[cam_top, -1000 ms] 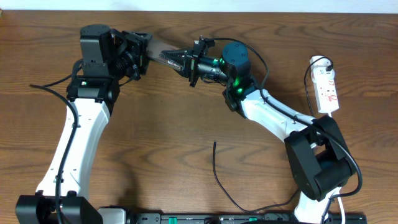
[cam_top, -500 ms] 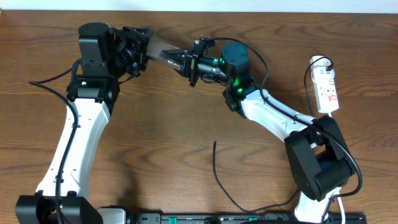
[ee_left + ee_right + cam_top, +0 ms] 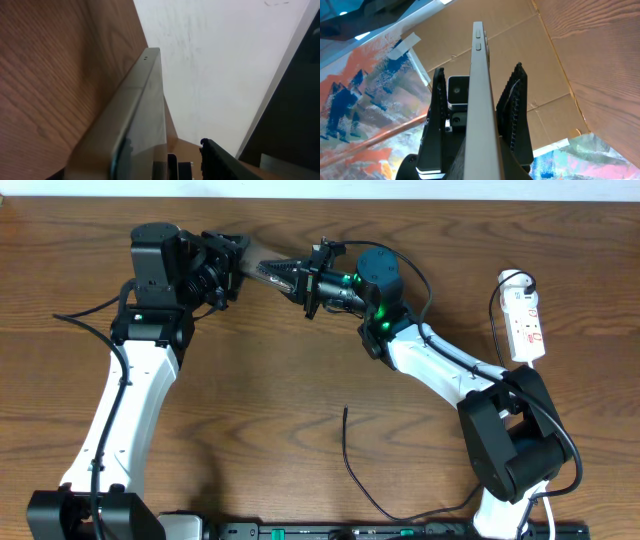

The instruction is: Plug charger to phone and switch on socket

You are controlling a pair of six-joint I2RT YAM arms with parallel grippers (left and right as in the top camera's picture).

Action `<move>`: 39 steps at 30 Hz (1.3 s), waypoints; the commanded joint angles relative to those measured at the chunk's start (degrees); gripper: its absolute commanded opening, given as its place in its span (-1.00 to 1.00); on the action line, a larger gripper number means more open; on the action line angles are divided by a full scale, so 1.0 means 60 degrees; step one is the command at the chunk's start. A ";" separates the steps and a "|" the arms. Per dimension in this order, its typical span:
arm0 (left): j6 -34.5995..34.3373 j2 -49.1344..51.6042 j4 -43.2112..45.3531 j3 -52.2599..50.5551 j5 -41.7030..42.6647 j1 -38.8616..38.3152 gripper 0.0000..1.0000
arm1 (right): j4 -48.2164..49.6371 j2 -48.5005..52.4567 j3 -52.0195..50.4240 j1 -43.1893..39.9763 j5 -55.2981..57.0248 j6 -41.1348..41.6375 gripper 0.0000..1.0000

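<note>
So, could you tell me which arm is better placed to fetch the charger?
Probably left: the right pincer is shut on the phone; the left pincer looks open around it.

Phone [image 3: 257, 260]: slim silver-grey slab, raised on edge above the far side of the table [image 3: 250, 400], side buttons showing along its narrow edge. Charger [image 3: 352, 470]: thin black cable, lying loose near the front, free tip unplugged. Socket [image 3: 527, 320]: white strip with red markings, flat at the far right, well apart from both.
</note>
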 commanded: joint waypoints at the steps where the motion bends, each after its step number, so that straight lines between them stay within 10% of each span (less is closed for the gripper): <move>1: 0.0087 0.0058 0.0087 -0.0047 0.0131 -0.0022 0.08 | 0.0164 -0.0033 0.0153 0.0073 0.0109 0.0084 -0.97; 39: 0.0131 0.0066 0.0087 -0.0047 -0.0168 -0.0022 -0.63 | 0.0200 -0.0033 0.0153 0.0084 0.0106 0.0087 -0.97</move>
